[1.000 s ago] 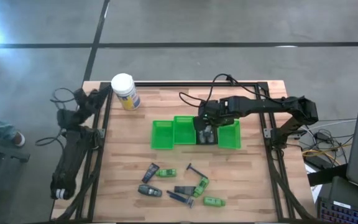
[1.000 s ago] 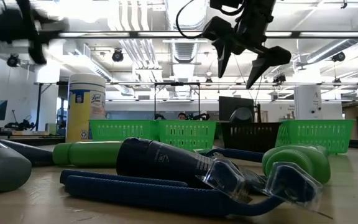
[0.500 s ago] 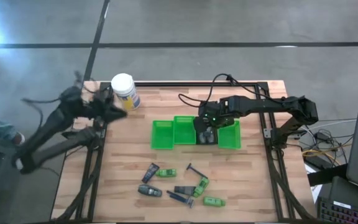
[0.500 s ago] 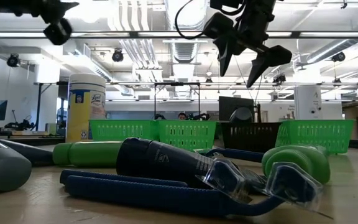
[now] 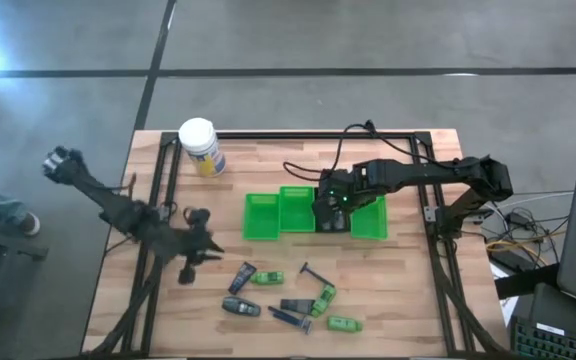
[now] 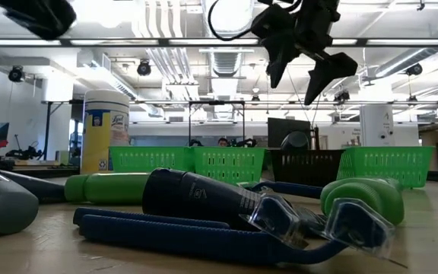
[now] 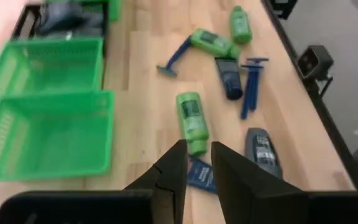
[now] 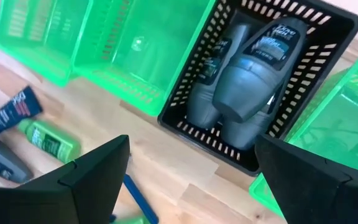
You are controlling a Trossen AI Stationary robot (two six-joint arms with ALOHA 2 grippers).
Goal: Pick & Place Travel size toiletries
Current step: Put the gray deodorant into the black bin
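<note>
- High view: left gripper (image 5: 192, 266) well above the table (image 5: 408, 300), just beside the near end of the scattered toiletries (image 5: 290, 298). Dark tube (image 5: 242, 277) closest to it, green bottle (image 5: 266, 277) right behind. Right gripper (image 5: 330, 208) well apart, over the black bin (image 5: 331, 224) in the row of green bins (image 5: 261, 218). Left arm judged the nearer one for the next pick. White canister (image 5: 200, 147) at the far corner, out of the way.
- Low view: right gripper (image 6: 303, 67) spread wide and empty, high above the bin row (image 6: 188, 160). Blue razor (image 6: 204, 237) and a dark bottle (image 6: 204, 196) large in the foreground.
- Left wrist view: left gripper (image 7: 197, 149) barely parted, holding nothing. Dark tube (image 7: 201, 174) directly under the fingertips (image 7: 174, 165) and partly hidden by them. Green bottle (image 7: 191, 121) straight ahead, its long axis roughly in line with the fingers, so no turn of the wrist likely needed to close across it. Grey bottle (image 7: 263, 149) near on one side, green bins (image 7: 42, 140) on the other, leaving little room for a wide approach.
- Right wrist view: right gripper (image 8: 191, 143) wide open over the black bin (image 8: 185, 124), with grey bottles (image 8: 253, 74) lying inside it, lengthwise and side by side.
</note>
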